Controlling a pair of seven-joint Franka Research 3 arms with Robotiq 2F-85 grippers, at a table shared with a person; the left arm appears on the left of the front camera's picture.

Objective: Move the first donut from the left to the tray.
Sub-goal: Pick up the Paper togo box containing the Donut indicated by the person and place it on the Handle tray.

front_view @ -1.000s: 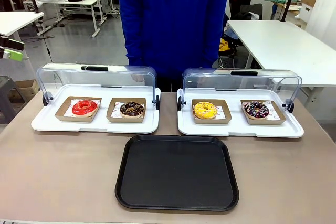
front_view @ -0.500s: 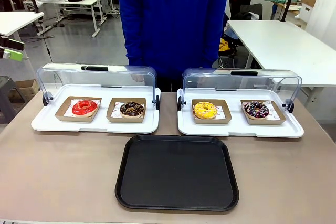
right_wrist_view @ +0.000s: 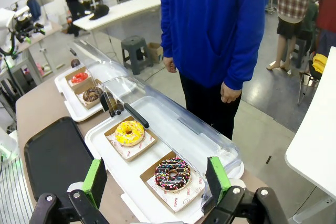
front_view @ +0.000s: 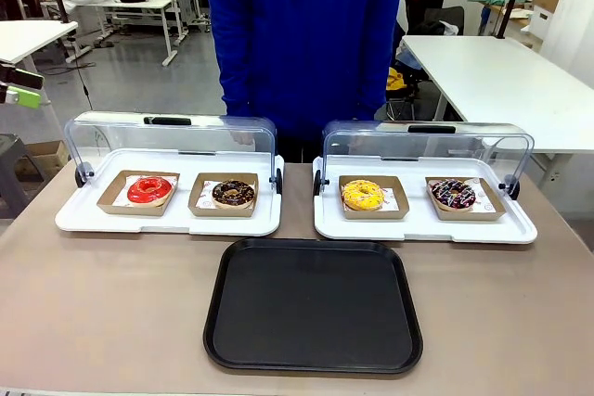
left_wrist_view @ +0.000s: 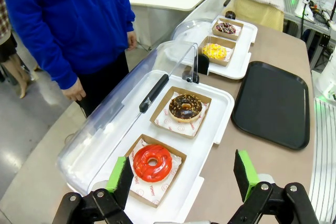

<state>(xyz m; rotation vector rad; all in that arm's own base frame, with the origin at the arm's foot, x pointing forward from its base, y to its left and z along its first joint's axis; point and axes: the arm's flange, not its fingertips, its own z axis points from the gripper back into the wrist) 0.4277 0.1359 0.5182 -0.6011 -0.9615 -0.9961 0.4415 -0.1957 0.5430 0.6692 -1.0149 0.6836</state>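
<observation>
Sitting at 10 o'clock from black tray (front_view: 314, 306), front view: red donut (front_view: 150, 190), in cardboard tray (front_view: 113, 194) on white tray (front_view: 93, 220), clear lid (front_view: 172, 141) raised; person (front_view: 306, 44) in blue behind.

Left wrist view: left gripper (left_wrist_view: 181, 174) released, jaws wide, empty; red donut (left_wrist_view: 153, 162) at picture's 6 o'clock, between fingers.

Right wrist view: right gripper (right_wrist_view: 156, 179) released, empty; red donut (right_wrist_view: 79, 77) far off, 9 o'clock.

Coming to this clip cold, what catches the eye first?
The glossy red donut stands out, leftmost in the left white display tray, its clear lid raised. The large black tray lies at the table's near middle; a person in a blue sweater stands behind.
</observation>
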